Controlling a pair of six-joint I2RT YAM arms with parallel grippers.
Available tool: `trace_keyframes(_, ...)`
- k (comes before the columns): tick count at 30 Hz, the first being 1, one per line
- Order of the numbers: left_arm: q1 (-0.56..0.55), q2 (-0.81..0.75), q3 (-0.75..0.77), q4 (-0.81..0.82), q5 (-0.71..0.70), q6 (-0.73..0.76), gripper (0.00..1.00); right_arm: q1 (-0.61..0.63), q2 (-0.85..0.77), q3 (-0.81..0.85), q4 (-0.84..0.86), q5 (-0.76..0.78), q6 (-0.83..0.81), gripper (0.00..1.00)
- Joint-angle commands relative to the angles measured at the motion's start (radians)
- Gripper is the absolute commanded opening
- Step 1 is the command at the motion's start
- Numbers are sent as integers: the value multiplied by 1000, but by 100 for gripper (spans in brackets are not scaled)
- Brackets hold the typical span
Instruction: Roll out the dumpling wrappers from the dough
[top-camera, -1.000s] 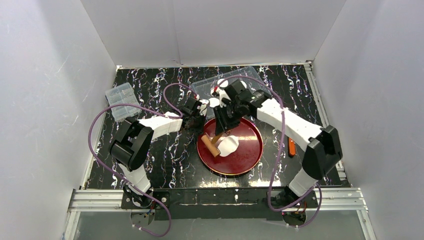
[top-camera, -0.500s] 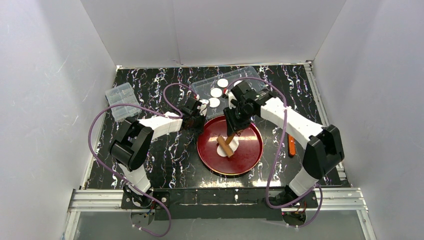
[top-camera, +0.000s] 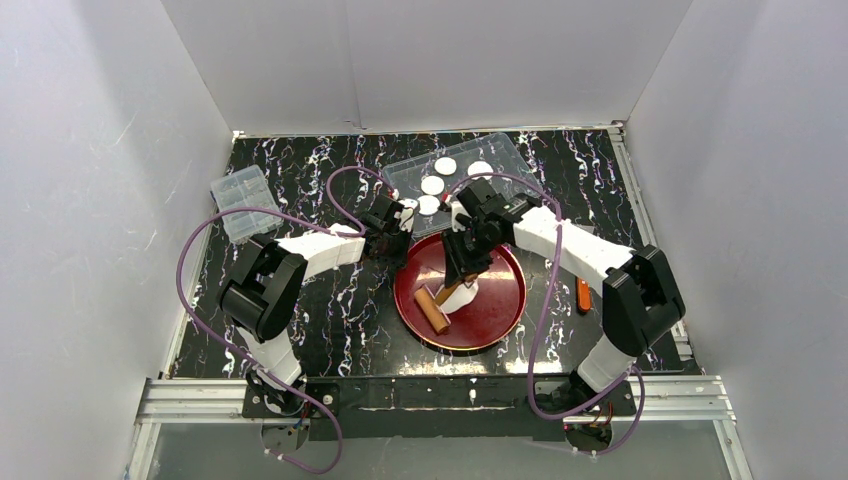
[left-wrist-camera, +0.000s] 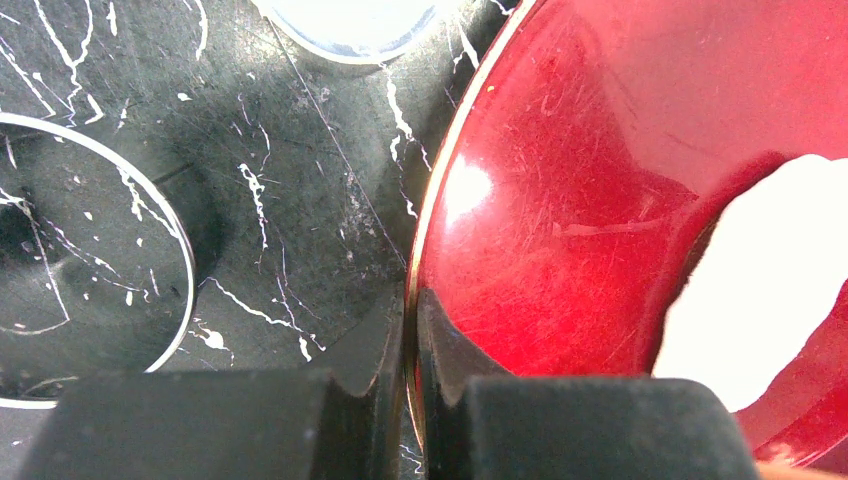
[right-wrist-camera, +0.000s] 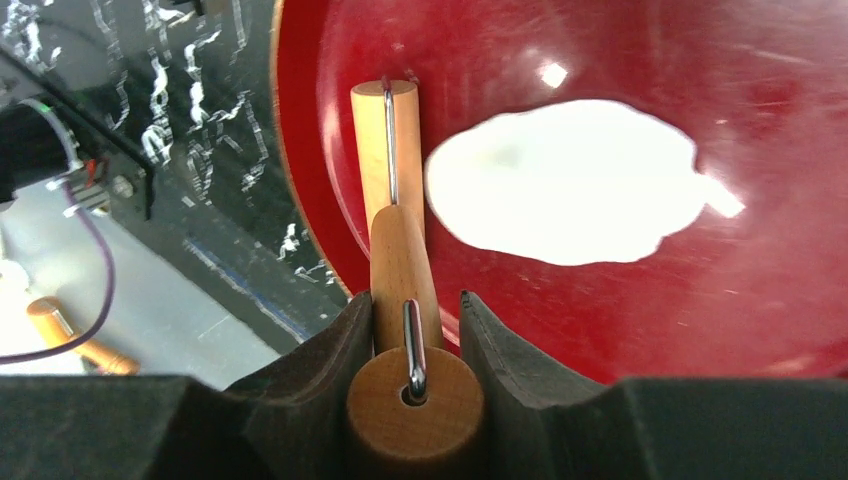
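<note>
The dough (top-camera: 463, 297) is a flat, irregular white sheet on the red plate (top-camera: 500, 305). My right gripper (top-camera: 462, 264) is shut on the handle of a wooden rolling pin (top-camera: 432, 309), whose roller lies just left of the dough. In the right wrist view my right gripper (right-wrist-camera: 415, 335) clamps the handle, with the roller (right-wrist-camera: 386, 140) beside the dough (right-wrist-camera: 565, 180). My left gripper (top-camera: 404, 243) is shut on the plate's left rim (left-wrist-camera: 425, 250); the dough (left-wrist-camera: 770, 290) shows there too. Several round dumpling wrappers (top-camera: 432, 185) lie in the clear tray (top-camera: 510, 150) behind the plate.
A small clear plastic box (top-camera: 243, 200) stands at the back left. An orange tool (top-camera: 584, 295) lies on the table right of the plate. A clear ring (left-wrist-camera: 150, 220) sits on the marbled table beside my left gripper. White walls enclose the table.
The right gripper rolled the pin right across the dough, then back to the front left of it. The left gripper stayed on the plate rim.
</note>
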Motion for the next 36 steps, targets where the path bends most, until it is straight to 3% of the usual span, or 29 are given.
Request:
trace_keyframes(1, -2, 35, -23, -96, -76, 44, 0, 29, 40, -62, 12, 79, -1, 1)
trace_keyframes(8, -2, 36, -24, -95, -77, 45, 0, 39, 30, -27, 7, 45, 0, 1)
trace_keyframes(15, -2, 34, -23, -97, -79, 46, 0, 40, -68, 151, -30, -78, -13, 1)
trace_keyframes(20, -2, 32, -25, -95, -79, 46, 0, 16, -95, 221, -102, 0, -54, 1)
trace_keyframes(28, -2, 37, -25, -95, -78, 45, 0, -6, -38, 186, -150, 103, -72, 1)
trace_keyframes(36, -2, 39, -23, -93, -78, 45, 0, 1, 14, 40, -99, 155, -65, 1)
